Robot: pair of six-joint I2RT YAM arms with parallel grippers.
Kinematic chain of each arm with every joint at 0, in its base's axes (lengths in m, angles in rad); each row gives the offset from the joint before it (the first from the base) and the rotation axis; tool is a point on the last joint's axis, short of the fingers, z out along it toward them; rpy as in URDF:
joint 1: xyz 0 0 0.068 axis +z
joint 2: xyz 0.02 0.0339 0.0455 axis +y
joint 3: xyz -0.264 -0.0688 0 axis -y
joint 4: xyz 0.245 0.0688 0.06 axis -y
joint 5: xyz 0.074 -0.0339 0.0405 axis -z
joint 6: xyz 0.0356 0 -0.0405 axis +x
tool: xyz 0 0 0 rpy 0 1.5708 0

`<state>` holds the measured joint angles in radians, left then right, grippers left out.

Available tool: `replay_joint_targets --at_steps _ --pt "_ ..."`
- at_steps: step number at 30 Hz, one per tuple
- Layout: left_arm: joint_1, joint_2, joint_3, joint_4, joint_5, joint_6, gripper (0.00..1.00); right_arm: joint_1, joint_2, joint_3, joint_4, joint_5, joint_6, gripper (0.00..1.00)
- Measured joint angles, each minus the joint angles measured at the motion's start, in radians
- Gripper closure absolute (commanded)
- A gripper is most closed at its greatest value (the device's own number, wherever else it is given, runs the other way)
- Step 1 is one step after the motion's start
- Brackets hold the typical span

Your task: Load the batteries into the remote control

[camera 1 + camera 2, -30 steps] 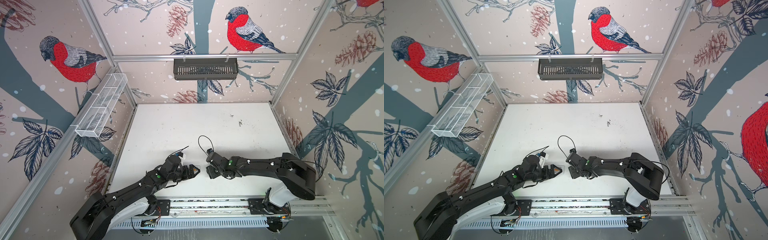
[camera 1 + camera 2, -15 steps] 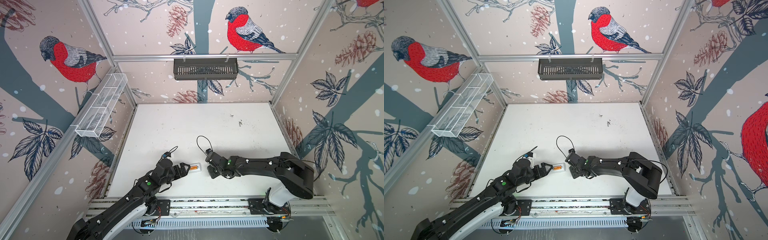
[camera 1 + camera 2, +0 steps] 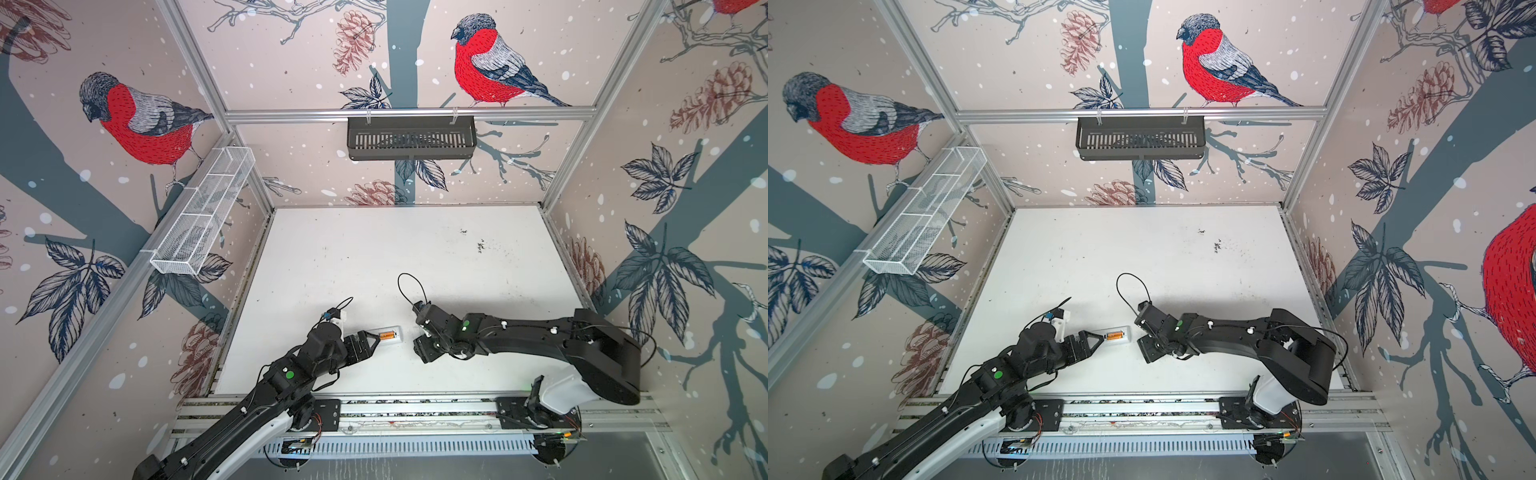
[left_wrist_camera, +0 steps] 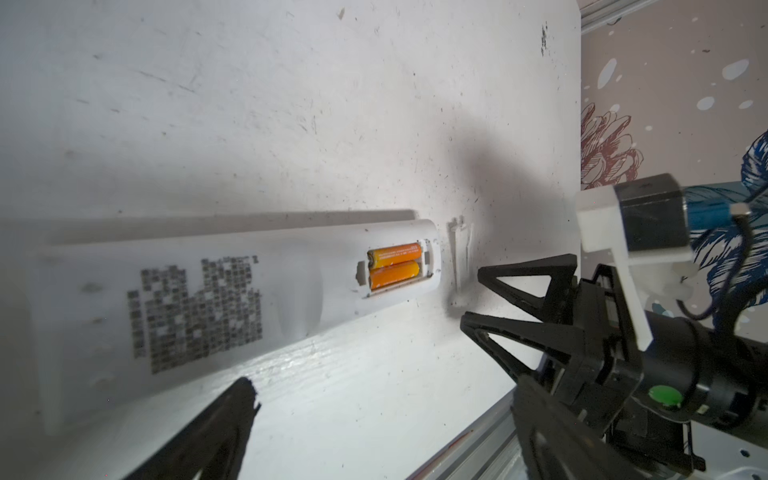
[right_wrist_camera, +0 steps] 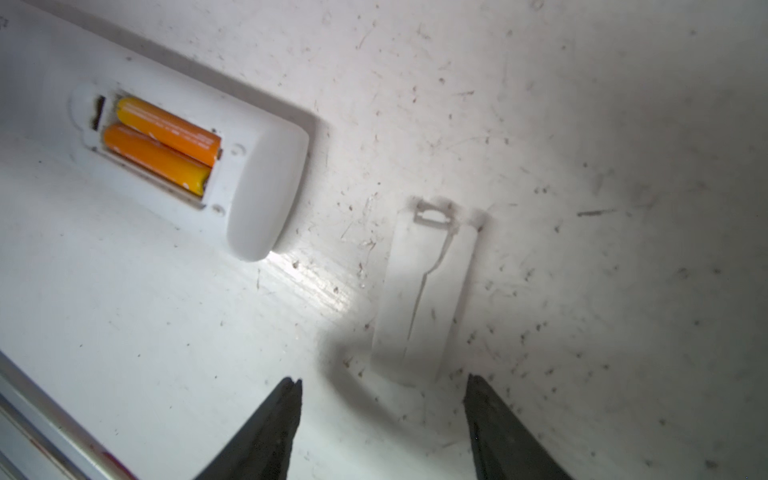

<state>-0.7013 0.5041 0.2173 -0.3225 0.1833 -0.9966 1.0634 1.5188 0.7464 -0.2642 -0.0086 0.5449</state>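
Note:
The white remote control [image 4: 307,270] lies back up on the table, its compartment uncovered. Both orange batteries [image 4: 394,266] sit side by side inside it, as the right wrist view shows the batteries [image 5: 162,145] in the remote control [image 5: 257,187] too. In both top views only the remote's right end [image 3: 397,332] [image 3: 1127,333] with the batteries [image 3: 387,335] [image 3: 1114,336] shows. My left gripper [image 3: 372,338] [image 3: 1096,338] [image 4: 384,386] stands open over the remote's left part, holding nothing. My right gripper [image 5: 382,384] [image 3: 417,347] [image 4: 469,299] is open just right of the remote's end.
A small white battery cover [image 5: 424,299] [image 4: 459,257] lies flat on the table between the remote's end and my right gripper. A black basket [image 3: 411,137] hangs on the back wall, a white wire basket [image 3: 203,216] on the left wall. A metal rail [image 3: 415,409] borders the front.
My left gripper has drawn back to the left, uncovering the remote's end with the batteries in it. The right arm has barely moved.

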Motion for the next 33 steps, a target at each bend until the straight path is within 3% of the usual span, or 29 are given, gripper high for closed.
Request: replay_joint_targets --at_steps 14,26,33 --pt "-0.014 0.074 -0.019 -0.026 -0.031 -0.027 0.04 -0.053 -0.072 -0.047 -0.040 -0.011 -0.002 0.32" --pt "0.216 0.243 -0.012 0.155 -0.053 0.097 0.04 -0.036 -0.053 -0.057 -0.030 -0.021 0.006 0.33" --pt "0.283 0.355 0.010 0.268 0.016 0.185 0.04 -0.029 0.019 -0.006 0.010 -0.010 0.009 0.36"
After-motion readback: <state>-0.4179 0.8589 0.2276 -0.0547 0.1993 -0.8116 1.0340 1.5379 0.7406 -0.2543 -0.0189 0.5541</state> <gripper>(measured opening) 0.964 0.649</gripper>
